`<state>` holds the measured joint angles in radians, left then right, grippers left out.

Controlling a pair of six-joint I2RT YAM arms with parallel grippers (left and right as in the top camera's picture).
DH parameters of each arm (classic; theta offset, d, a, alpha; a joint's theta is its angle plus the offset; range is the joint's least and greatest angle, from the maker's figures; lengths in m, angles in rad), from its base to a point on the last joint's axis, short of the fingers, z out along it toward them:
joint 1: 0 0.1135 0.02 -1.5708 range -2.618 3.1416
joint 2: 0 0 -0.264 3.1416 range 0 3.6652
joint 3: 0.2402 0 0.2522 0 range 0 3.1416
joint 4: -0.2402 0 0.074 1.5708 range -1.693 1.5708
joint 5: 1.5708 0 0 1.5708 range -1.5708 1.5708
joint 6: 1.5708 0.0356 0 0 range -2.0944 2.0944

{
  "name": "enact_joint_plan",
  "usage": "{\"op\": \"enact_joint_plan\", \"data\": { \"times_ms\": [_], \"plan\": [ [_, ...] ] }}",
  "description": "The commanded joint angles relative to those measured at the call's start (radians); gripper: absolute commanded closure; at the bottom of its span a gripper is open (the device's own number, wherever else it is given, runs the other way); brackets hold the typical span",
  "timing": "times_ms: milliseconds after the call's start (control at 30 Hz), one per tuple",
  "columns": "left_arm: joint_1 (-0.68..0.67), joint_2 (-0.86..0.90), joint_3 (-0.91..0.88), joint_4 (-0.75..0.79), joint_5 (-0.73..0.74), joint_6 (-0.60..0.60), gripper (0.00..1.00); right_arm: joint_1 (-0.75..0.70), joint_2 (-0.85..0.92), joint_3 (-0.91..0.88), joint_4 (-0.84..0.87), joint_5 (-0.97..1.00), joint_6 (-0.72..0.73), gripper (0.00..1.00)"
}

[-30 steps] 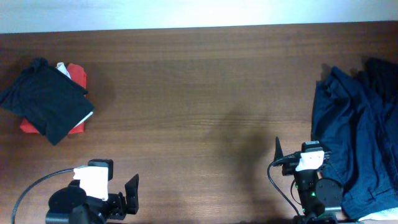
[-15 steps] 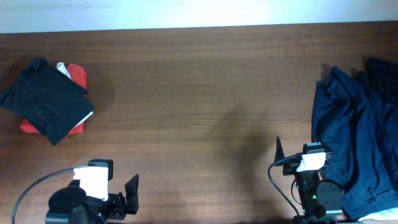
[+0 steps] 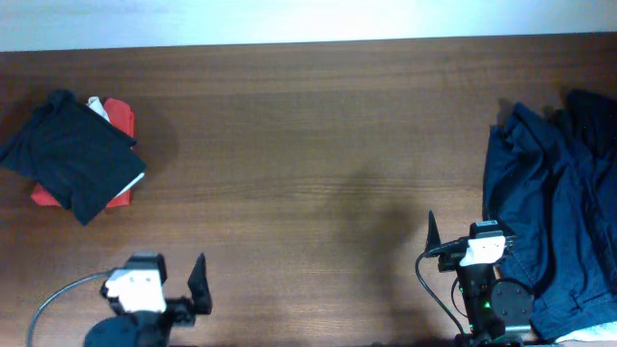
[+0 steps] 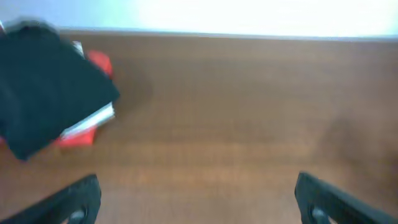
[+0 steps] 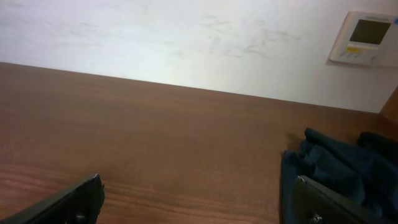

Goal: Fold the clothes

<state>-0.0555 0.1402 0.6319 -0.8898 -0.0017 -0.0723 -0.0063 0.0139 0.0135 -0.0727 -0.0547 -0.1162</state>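
A heap of navy blue clothes [image 3: 545,202] lies crumpled at the table's right edge, with a darker, blackish piece [image 3: 593,116] at its far corner; no chest print shows. The heap's edge also shows in the right wrist view [image 5: 336,168]. A folded dark garment [image 3: 72,159] lies on top of a stack at the far left, also in the left wrist view [image 4: 50,87]. My left gripper [image 3: 145,275] [image 4: 199,202] is open and empty at the front left. My right gripper [image 3: 479,236] [image 5: 199,199] is open and empty beside the navy heap's left edge.
Under the folded dark garment lie a red piece [image 3: 118,116] and a white piece [image 3: 130,183]. The brown wooden table [image 3: 308,145] runs to a white wall at the back. A wall controller [image 5: 367,37] shows in the right wrist view.
My left arm has shifted a little to the left, and its finger now stands more upright in the overhead view. The right arm and the clothes have not moved.
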Motion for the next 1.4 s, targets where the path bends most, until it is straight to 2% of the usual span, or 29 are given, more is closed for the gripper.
{"op": "enact_joint_plan", "data": {
  "times_ms": [0, 67, 133, 167, 1367],
  "plan": [
    [0.006, -0.087, -0.236, 0.259, -0.032, -0.002, 0.01, -0.007, -0.010, -0.008, 0.002, -0.013, -0.007, 0.01],
    [0.006, -0.124, -0.443, 0.584, -0.032, -0.002, 0.01, -0.007, -0.010, -0.008, 0.002, -0.013, -0.007, 0.01],
    [0.006, -0.126, -0.572, 0.804, -0.024, -0.002, 0.01, -0.007, -0.010, -0.008, 0.002, -0.013, -0.007, 0.01],
    [0.008, -0.135, -0.620, 0.827, -0.011, 0.031, 0.01, -0.007, -0.010, -0.008, 0.002, -0.013, -0.007, 0.01],
    [0.016, -0.135, -0.623, 0.806, -0.003, 0.050, 0.01, -0.007, -0.011, -0.008, 0.002, -0.013, -0.007, 0.01]
  ]
}}
